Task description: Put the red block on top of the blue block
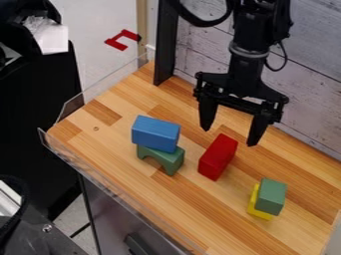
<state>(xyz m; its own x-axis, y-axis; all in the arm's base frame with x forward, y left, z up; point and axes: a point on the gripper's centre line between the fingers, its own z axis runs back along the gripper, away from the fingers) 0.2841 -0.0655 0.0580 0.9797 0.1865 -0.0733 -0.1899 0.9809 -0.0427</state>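
Note:
The black gripper (227, 135) hangs with its two fingers spread wide, above and behind the red block, with nothing between them. The red block (218, 156) lies on the wooden surface near the middle, its long side slanting from lower left to upper right. To its left, the blue block (155, 133) rests on top of a green arch-shaped block (162, 158).
At the right, a green block (271, 196) sits against or on a yellow block (258, 205). A clear low guard (120, 200) runs along the table's left and front edges. A panelled wall (306, 74) stands behind the wooden table (220, 219).

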